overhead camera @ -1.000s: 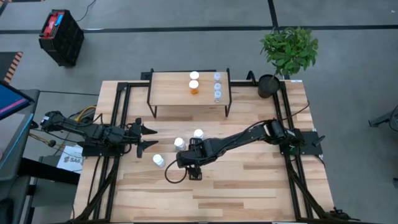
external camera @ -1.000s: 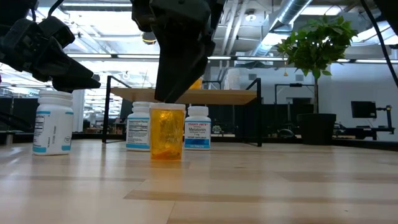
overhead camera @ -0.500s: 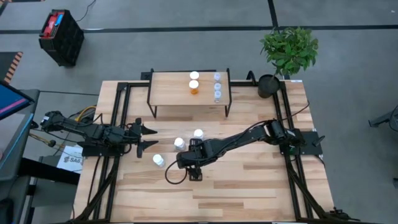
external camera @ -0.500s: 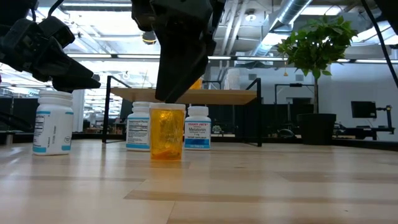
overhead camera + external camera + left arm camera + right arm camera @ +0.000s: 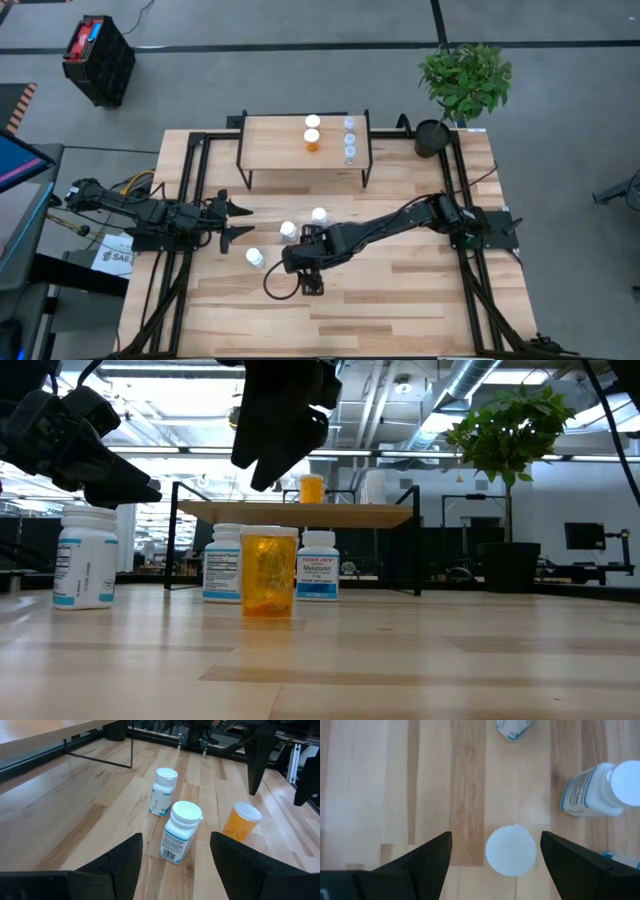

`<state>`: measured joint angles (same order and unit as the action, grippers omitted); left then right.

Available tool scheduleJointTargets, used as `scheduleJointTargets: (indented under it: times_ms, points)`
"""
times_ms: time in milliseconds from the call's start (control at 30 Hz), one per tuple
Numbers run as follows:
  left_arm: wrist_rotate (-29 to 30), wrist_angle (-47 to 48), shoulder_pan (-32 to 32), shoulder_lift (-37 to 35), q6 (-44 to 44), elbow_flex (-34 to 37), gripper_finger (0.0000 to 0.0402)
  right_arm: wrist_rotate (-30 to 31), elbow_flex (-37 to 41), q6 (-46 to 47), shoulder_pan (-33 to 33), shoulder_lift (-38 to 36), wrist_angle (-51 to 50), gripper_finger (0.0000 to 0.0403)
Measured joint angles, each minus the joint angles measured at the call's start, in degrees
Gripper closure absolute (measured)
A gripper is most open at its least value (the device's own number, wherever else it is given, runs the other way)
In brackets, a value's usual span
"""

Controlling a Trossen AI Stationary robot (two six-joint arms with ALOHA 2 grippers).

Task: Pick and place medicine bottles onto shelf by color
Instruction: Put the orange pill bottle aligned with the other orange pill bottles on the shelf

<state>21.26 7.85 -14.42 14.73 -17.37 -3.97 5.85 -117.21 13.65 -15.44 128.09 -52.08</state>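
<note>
Left gripper (image 5: 243,221) hovers with jaws spread and empty at the tabletop's (image 5: 420,300) left side, while the right gripper (image 5: 495,851), jaws likewise spread, hangs directly above the upright orange bottle (image 5: 268,572) mid-tabletop, three white bottles (image 5: 288,230) nearby, the shelf (image 5: 270,142) beyond.

The table (image 5: 400,290) is pale slatted wood with a smooth satin sheen. On it, the orange bottle (image 5: 268,572) is translucent glossy plastic under a matt white cap; 3 white bottles beside it are opaque plastic with paper labels.
</note>
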Motion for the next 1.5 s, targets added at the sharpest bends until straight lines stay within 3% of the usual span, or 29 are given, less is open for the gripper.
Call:
scheduleJointTargets:
  times_ms: [1500]
  points:
    - [0.1, 0.0, 0.0, 0.0, 0.0, 0.0, 0.018, 2.1, 1.2, -3.7, 0.6, 0.7, -1.4, 0.0078]
